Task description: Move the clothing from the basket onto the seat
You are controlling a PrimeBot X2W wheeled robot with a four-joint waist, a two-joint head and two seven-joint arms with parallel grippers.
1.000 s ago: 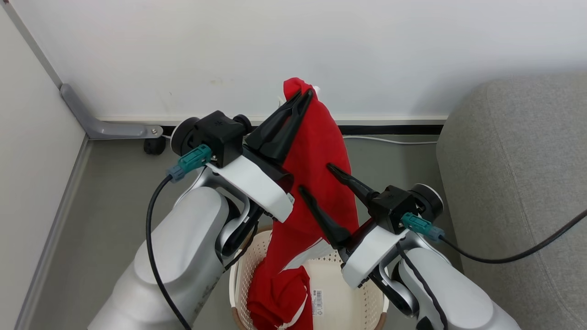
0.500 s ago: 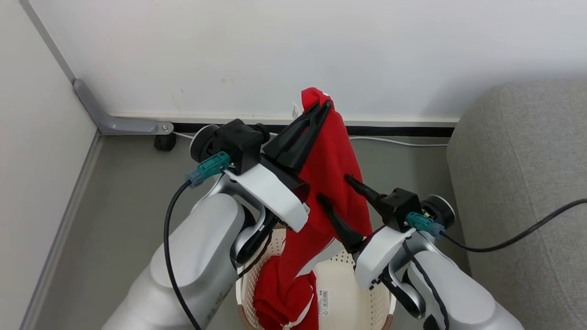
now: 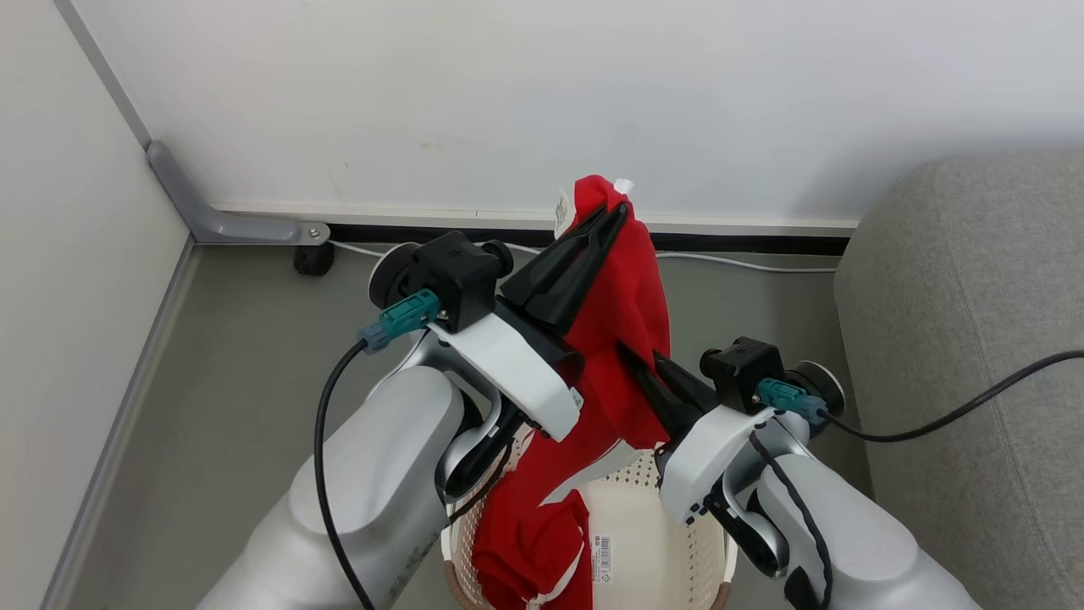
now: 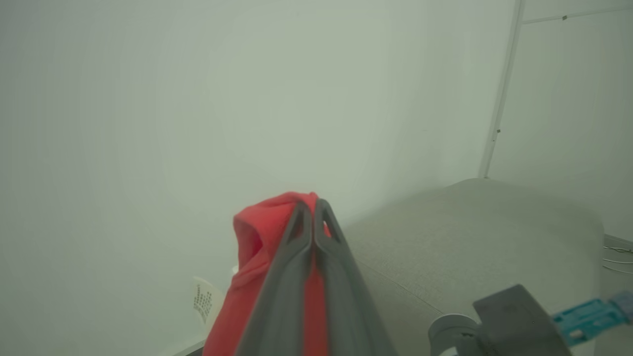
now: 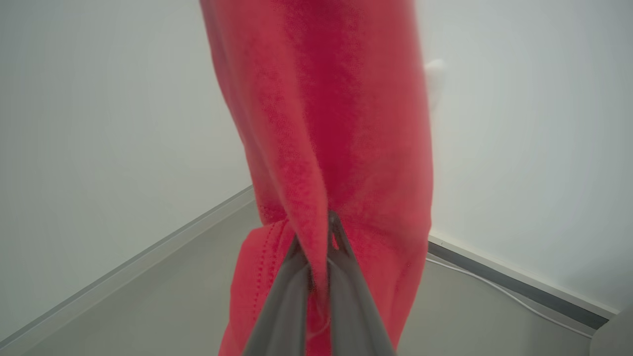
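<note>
The robot is partway through the lifting step. The left gripper (image 3: 618, 212) is pinching the top of a red garment (image 3: 622, 313) tight between its fingers. It is holding it high at about twelve o'clock from the basket (image 3: 707, 542), close to the wall (image 3: 593, 93). The right gripper (image 3: 631, 356) is clamping the same hanging cloth lower down. In its own wrist view the two fingers (image 5: 341, 257) are meeting with a ridge of red fabric caught between them, so both pincers are closed on the garment.

The garment is not yet clear of the basket: its lower end is trailing down into it. There a red heap (image 3: 525, 546) with white trim is lying against the nine o'clock side. The seat (image 3: 957, 339) is standing at three o'clock from the basket.

I'm judging that the next move calls for raising both grippers until the hem is clearing the rim. After that comes a swing towards three o'clock, without snagging the rim or dragging the heap along, and a release over the cushion.

Some things are escaping me. The left forearm is covering the basket's nine o'clock rim, and the head view is cutting the basket off at six o'clock. I cannot tell whether the heap is this garment's tail or a separate piece. The white tag (image 3: 561, 207) near the top is carrying print too small to read. The left wrist view is looking hazy, and the seat is running out of frame at three o'clock.
</note>
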